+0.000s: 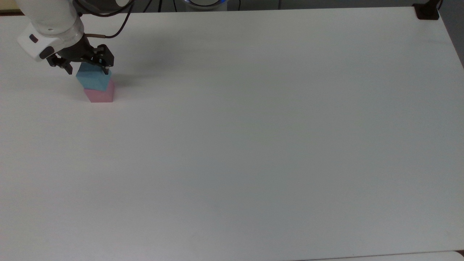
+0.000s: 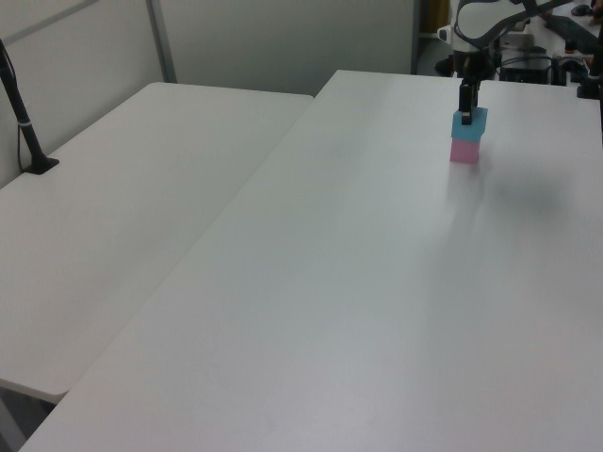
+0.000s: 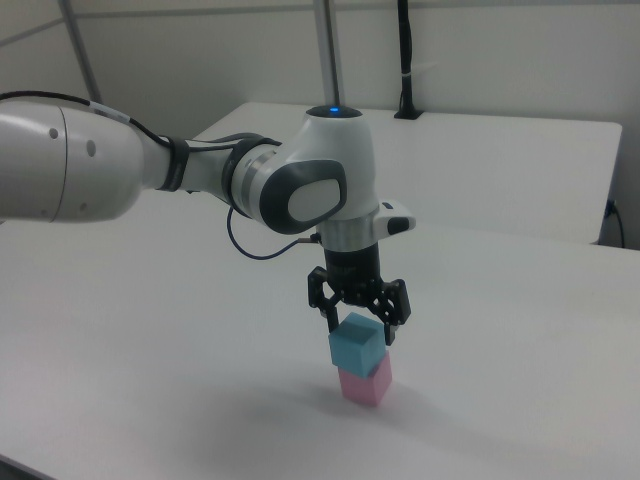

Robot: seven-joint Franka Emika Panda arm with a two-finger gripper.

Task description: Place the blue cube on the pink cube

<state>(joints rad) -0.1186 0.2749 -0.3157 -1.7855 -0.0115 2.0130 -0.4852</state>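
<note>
The small, matte, sky-blue cube (image 1: 92,79) (image 2: 469,124) (image 3: 357,343) sat on top of the small, matte, pastel pink cube (image 1: 100,95) (image 2: 464,151) (image 3: 365,382), the two touching and forming a two-block stack. In the right view the blue cube stood twisted a little against the pink cube beneath it, so that its corners did not line up with those below. The pink cube rested directly on the wide white table (image 1: 253,137) (image 2: 377,301) (image 3: 150,330), toward the top view's left and near that table's far edge.

Directly above the stack hung the black two-finger gripper (image 1: 87,70) (image 2: 466,102) (image 3: 358,316) of the white robot arm (image 1: 50,21) (image 3: 180,180). Its fingers (image 3: 393,322) were spread wide apart, one on each side of the blue cube's upper part, and in the top view a gap showed between one fingertip and the cube's faces. It had hold of nothing.

A thin black cable (image 1: 116,29) ran from the arm's wrist away from the stack. In the left view a second white table (image 2: 113,207) stood beside the pink cube's table, on the left view's left, with a black post (image 2: 24,113) standing on it near the wall.

No container appeared on either table.
</note>
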